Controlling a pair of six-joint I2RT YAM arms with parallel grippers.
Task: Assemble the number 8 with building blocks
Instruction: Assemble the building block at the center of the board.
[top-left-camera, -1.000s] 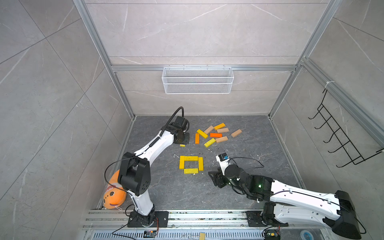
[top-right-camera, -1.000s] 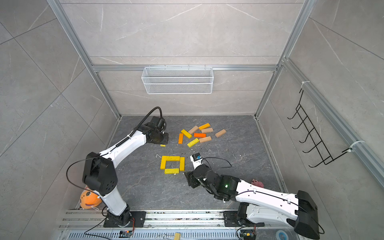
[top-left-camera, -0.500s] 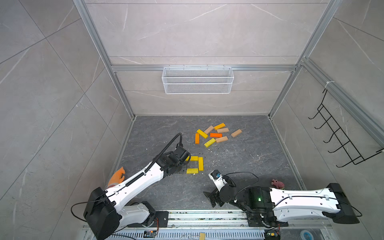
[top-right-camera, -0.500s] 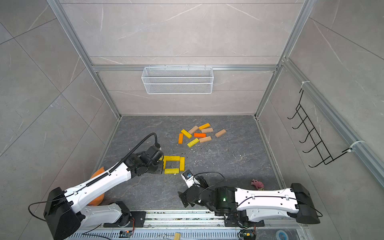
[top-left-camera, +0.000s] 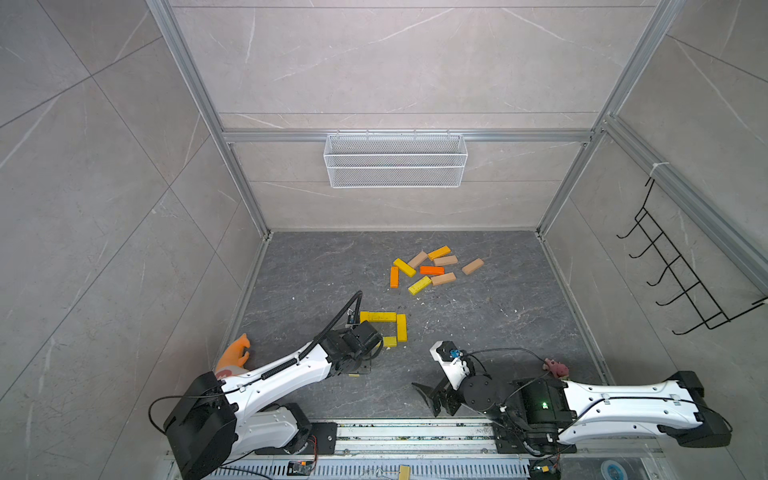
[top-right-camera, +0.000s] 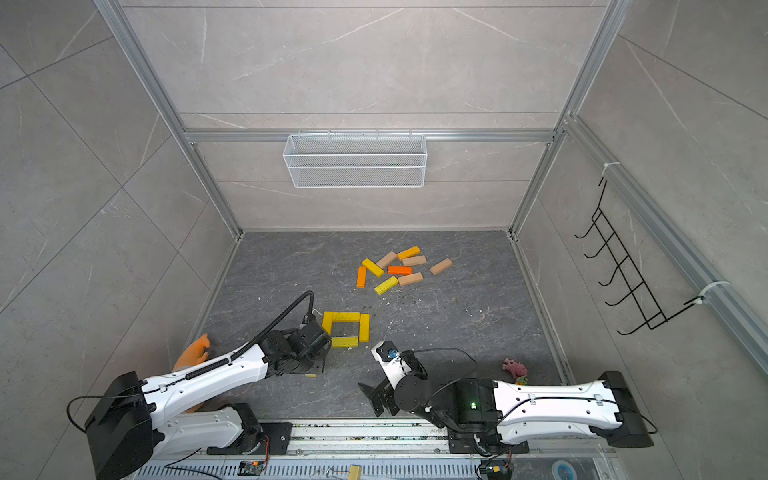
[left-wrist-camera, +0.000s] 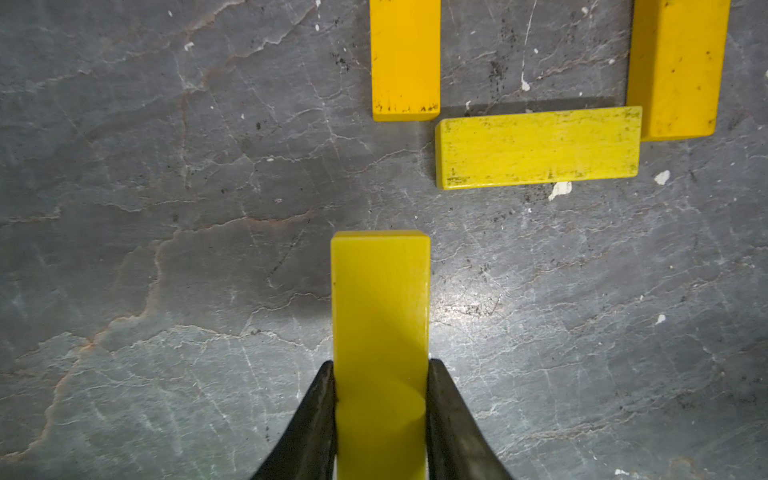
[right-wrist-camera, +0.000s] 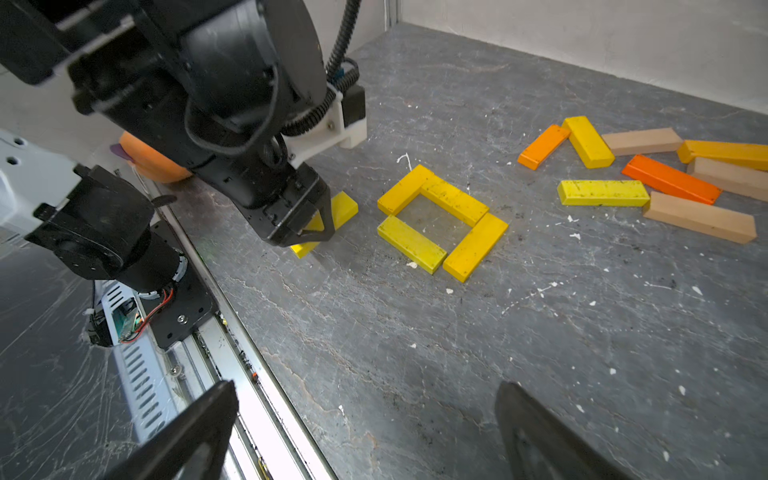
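Note:
My left gripper (left-wrist-camera: 380, 368) is shut on a yellow building block (left-wrist-camera: 380, 299), held low over the floor just in front of a small square of yellow blocks (top-right-camera: 341, 316). In the right wrist view the held block (right-wrist-camera: 344, 206) sticks out of the left gripper (right-wrist-camera: 318, 233), a short gap from the square (right-wrist-camera: 455, 202). Several loose yellow, orange and tan blocks (top-left-camera: 432, 270) lie further back. My right gripper (right-wrist-camera: 365, 390) stands open and empty by the front edge, also seen in a top view (top-left-camera: 432, 399).
An orange plush fish (top-left-camera: 235, 353) lies at the left wall beside the left arm. A small pink toy (top-left-camera: 555, 368) sits near the right arm. A white wire basket (top-left-camera: 395, 160) hangs on the back wall, a black hook rack (top-left-camera: 673, 274) on the right wall.
The left arm swung from the back, near the loose blocks, to the front of the square with the yellow block. The right arm drew back to the front edge and its gripper opened.

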